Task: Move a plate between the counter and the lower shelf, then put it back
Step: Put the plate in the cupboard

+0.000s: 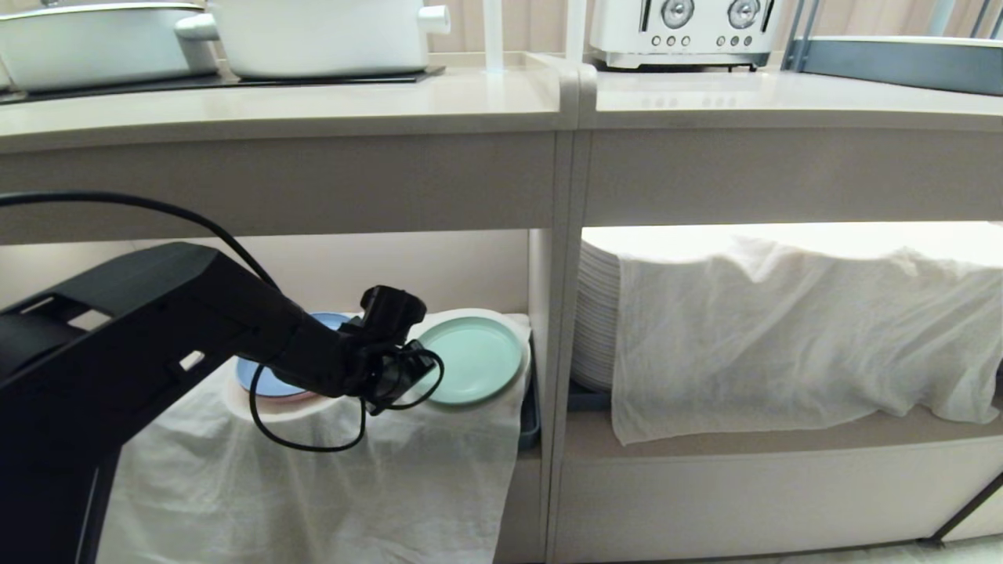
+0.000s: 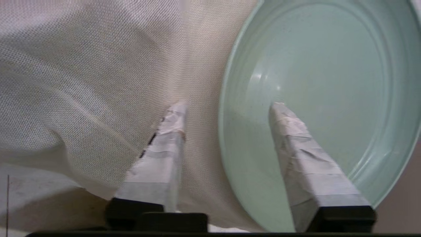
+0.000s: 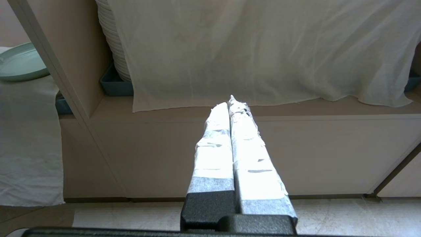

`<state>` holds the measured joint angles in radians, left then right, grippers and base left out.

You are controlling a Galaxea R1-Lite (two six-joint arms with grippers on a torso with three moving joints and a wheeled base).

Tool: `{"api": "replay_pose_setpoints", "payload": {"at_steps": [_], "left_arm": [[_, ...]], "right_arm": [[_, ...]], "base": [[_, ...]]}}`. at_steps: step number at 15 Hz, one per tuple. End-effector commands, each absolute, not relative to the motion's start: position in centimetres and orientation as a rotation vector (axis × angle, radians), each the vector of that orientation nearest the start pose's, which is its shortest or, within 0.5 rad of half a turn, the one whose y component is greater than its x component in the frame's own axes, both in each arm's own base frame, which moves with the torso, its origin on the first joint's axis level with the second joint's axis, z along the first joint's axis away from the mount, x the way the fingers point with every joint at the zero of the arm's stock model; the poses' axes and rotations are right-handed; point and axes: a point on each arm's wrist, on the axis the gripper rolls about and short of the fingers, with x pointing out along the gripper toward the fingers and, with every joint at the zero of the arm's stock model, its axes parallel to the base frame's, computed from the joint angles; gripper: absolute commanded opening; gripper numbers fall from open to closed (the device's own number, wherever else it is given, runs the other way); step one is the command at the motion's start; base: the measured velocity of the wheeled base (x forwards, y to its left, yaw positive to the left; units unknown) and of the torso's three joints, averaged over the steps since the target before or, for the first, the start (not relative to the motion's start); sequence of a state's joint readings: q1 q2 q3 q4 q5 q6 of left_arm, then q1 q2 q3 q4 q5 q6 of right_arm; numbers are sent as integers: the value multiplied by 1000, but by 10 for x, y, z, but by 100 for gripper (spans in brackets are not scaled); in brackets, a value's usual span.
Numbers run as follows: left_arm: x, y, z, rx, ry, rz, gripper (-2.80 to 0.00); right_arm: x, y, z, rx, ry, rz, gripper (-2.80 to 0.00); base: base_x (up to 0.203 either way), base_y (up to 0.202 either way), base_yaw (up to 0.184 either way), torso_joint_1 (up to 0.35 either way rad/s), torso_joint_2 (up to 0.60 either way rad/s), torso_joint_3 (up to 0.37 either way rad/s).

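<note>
1. Your left gripper (image 2: pixel 227 105) has its jaws apart, straddling the near rim of the plate (image 2: pixel 325 92): one finger over the plate's inside, the other over the cloth (image 2: pixel 85 75) beside it. Nothing is clamped.
2. The plate lies flat on the cloth-draped lower shelf (image 1: pixel 439 446), at the fingertips, just beyond them.
3. Risk: on closing or pulling back, the outer finger may snag that loose cloth and drag the plate with it, since the cloth hangs free over the shelf front.
4. Risk: the blue plate (image 1: pixel 262 380) sits close behind your wrist; a sideways swing could knock it.
5. Your right gripper (image 3: pixel 232 102) hangs parked, fingers pressed together, facing the neighbouring compartment.
6. Farther up, the counter (image 1: pixel 439 102) carries pots and a toaster (image 1: pixel 682 31); free space lies between them.
</note>
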<state>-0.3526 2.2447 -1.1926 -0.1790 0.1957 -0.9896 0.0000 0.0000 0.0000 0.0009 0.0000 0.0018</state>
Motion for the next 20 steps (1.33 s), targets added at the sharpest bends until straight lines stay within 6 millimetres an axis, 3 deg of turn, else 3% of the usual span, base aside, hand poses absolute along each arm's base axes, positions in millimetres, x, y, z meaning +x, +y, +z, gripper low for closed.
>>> {"api": "replay_pose_setpoints", "payload": {"at_steps": [1, 9, 20], "left_arm": [[382, -132, 46, -701, 812, 286, 0], [371, -127, 64, -712, 791, 276, 0], [331, -116, 60, -675, 866, 310, 0]], "right_arm": [[-23, 0, 75, 2, 2, 0, -280], [-23, 0, 75, 2, 2, 0, -280], [-23, 0, 75, 2, 2, 0, -280]], "base": [[0, 0, 0, 0, 0, 0], [0, 0, 0, 0, 0, 0], [0, 0, 0, 0, 0, 0]]}}
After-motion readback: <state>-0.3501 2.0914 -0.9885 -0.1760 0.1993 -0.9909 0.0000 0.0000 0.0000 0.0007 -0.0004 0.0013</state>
